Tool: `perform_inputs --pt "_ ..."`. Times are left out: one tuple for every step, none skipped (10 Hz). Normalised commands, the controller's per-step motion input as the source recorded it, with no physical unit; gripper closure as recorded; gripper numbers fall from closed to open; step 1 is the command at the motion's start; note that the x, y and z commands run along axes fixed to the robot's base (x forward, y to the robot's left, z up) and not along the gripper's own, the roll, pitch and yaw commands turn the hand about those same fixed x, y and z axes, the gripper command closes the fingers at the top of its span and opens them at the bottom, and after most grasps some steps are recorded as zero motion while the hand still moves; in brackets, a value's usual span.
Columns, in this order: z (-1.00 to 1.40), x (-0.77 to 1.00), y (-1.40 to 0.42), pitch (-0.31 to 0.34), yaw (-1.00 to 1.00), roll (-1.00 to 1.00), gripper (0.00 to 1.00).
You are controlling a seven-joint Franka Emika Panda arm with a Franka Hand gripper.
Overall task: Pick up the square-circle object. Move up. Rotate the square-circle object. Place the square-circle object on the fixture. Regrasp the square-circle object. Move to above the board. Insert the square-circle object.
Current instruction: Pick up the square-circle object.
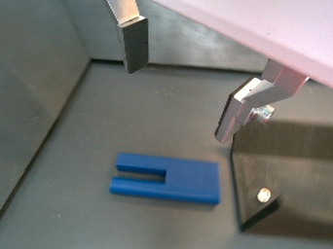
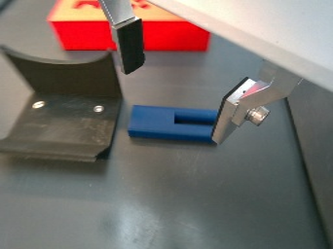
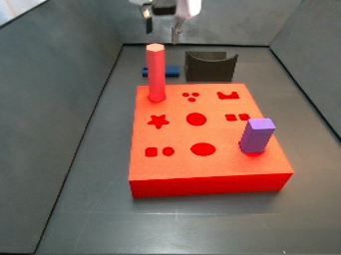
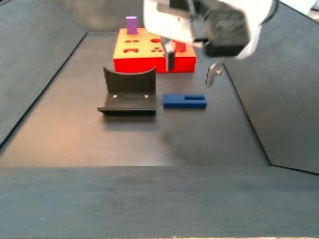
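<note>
Here I saw gripper hanging above square-circle object, jaws spread wide, nothing held; fixture just beside, board beyond.

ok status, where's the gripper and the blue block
Gripper open, above the blue block. Block flat on the floor, untouched, beside the fixture. Nothing in the way.

both wrist views look down past the pincer; side views face oppositely
</note>
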Motion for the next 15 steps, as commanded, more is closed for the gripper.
perform_inputs --pt "-0.29 0.00 -0.07 -0.084 -0.85 -0.18 0.00" --pt "-0.11 0.00 -0.09 -0.043 -0.78 -0.25 0.00" --pt "0.00 0.00 -0.12 0.000 -0.67 -0.34 0.00" --pt "0.02 0.00 -0.14 0.000 -0.64 -0.36 0.00" --pt "0.00 0.00 -0.13 0.000 -0.66 -0.34 0.00" --pt "-0.09 0.07 -0.03 0.081 -0.68 -0.30 0.00" --pt "-0.15 0.10 0.00 0.109 -0.68 -0.29 0.00" --pt "-0.19 0.14 0.00 0.116 -0.67 -0.29 0.00" --pt "-0.33 0.18 0.00 0.243 -0.69 -0.25 0.00" --pt "-0.30 0.13 0.00 0.280 -0.68 -0.26 0.00" --pt "-0.07 0.01 -0.07 0.229 -0.67 -0.29 0.00" --pt "0.00 0.00 -0.13 0.190 -0.63 -0.31 0.00" --pt "-0.03 0.00 -0.07 0.150 -0.65 -0.34 0.00" --pt "-0.10 0.00 0.00 0.186 -0.49 -0.43 0.00" --pt "-0.20 0.05 0.04 0.137 -0.35 -0.40 0.00"
